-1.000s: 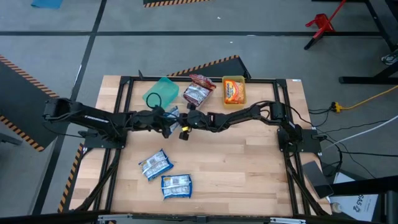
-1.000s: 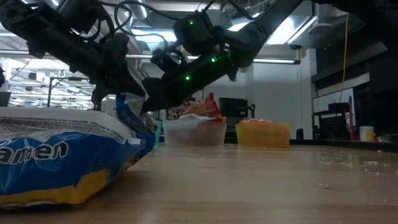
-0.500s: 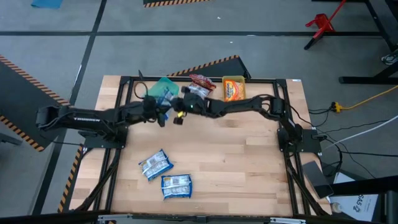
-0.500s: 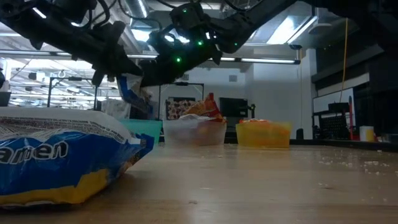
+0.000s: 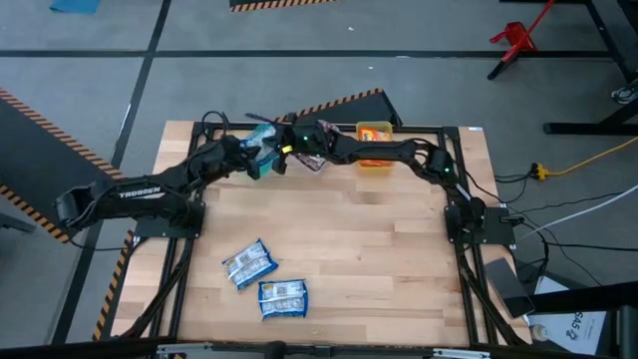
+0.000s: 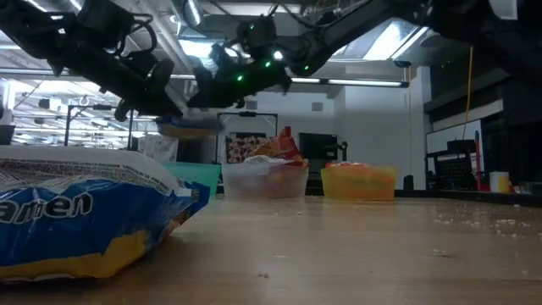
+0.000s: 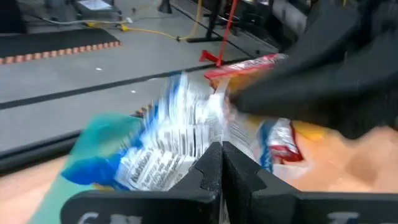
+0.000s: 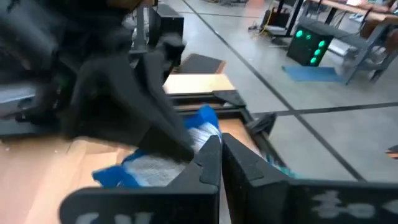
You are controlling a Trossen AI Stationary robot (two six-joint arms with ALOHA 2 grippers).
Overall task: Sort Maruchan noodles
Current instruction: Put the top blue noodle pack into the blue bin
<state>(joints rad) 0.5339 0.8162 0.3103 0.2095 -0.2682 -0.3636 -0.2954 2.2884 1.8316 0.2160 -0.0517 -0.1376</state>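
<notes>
A blue Maruchan packet [image 5: 267,150] hangs in the air between my two grippers, above the green bin [image 5: 259,133] at the table's far edge. My left gripper [image 5: 261,162] comes in from the left and is shut on the packet. My right gripper [image 5: 285,149] reaches in from the right and is shut on it as well. The low view shows the packet [image 6: 188,129] held about level over the green bin [image 6: 199,176]. Two more blue packets [image 5: 248,263] [image 5: 283,297] lie flat on the near part of the table. My left gripper pinches the blue packet between its two fingers at one edge [image 7: 202,142], coming from the table's left. The packet is lifted clear and spreads out beyond the fingertips. My right gripper pinches the same packet between its two fingers at the opposite blue end [image 8: 205,127], coming from the table's right. The packet is clear of the table.
A clear bin with red packets [image 5: 319,147] stands right of the green bin. A yellow bin with an orange packet [image 5: 375,146] follows it along the far edge. A black frame [image 5: 199,179] borders the table. A large blue packet [image 6: 76,212] fills the low view's near left.
Both grippers have moved together from the table's middle toward the far edge and upward, carrying the blue packet with them. The packet hung down between them a second ago; it now lies about level above the green bin.
</notes>
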